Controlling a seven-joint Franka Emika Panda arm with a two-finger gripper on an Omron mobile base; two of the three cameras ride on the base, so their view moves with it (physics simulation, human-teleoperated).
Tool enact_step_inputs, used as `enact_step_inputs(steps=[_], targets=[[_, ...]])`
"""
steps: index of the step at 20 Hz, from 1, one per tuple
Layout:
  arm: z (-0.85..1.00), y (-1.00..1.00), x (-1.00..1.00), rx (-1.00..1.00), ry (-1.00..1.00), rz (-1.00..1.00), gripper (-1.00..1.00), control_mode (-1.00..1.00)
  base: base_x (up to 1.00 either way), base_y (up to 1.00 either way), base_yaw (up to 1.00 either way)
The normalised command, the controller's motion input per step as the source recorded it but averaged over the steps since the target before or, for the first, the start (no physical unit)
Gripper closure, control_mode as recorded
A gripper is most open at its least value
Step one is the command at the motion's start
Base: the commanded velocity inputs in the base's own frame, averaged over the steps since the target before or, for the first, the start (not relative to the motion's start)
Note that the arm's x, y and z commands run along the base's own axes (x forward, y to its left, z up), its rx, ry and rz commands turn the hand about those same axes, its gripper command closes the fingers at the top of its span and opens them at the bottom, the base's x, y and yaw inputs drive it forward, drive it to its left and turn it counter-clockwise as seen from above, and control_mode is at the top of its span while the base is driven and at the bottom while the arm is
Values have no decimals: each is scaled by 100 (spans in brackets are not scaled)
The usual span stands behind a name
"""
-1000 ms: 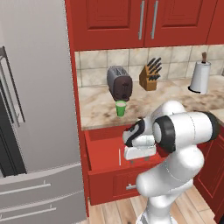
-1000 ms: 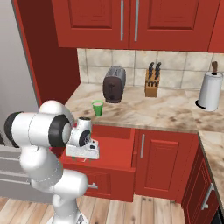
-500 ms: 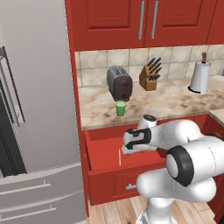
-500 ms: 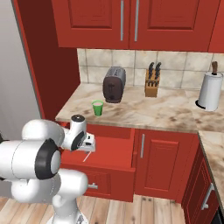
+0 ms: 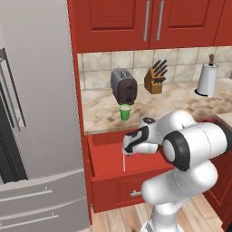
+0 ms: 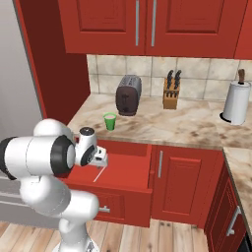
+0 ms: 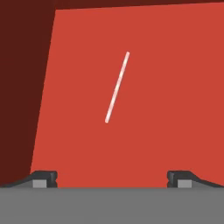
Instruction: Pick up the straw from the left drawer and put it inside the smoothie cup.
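The straw [image 5: 123,162] is a thin white stick lying flat on the red bottom of the pulled-out left drawer [image 5: 105,159]. My gripper [image 5: 128,150] hovers just above it, pointing down into the drawer, jaws open and empty. In the hand view the straw [image 7: 117,87] lies slightly slanted on the drawer floor [image 7: 175,87], ahead of my gripper [image 7: 112,177] and between its spread fingertips [image 7: 44,177]. From the right, the straw [image 6: 100,173] sits below the gripper [image 6: 101,160]. The green smoothie cup [image 5: 125,112] stands upright on the counter behind the drawer, also seen as cup [image 6: 110,121].
Behind the cup stand a toaster [image 5: 123,86], a knife block [image 5: 155,78] and a paper towel roll [image 5: 207,79]. A grey fridge [image 5: 36,113] rises left of the drawer. Below it is a lower drawer front [image 5: 131,194]. The drawer's right wall [image 6: 150,167] stands beside a cabinet door [image 6: 184,182].
The arm has swung round and lowered its elbow; the gripper has shifted slightly left over the drawer, closer to the straw. It stays open. The straw and cup have not moved.
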Motion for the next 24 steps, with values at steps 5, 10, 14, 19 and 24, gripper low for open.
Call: enact_step_inputs(steps=[5, 10, 14, 19, 24], targets=[[-1, 0, 28, 0, 0, -12, -100, -100, 0, 0, 0], [-11, 0, 7, -1, 0, -10, -100, -100, 0, 0, 0], [-22, 0, 10, -2, 2, -8, -100, -100, 0, 0, 0], [-36, 0, 14, -3, 5, -7, -100, -100, 0, 0, 0], [-36, 0, 13, -3, 7, -4, -100, -100, 0, 0, 0]])
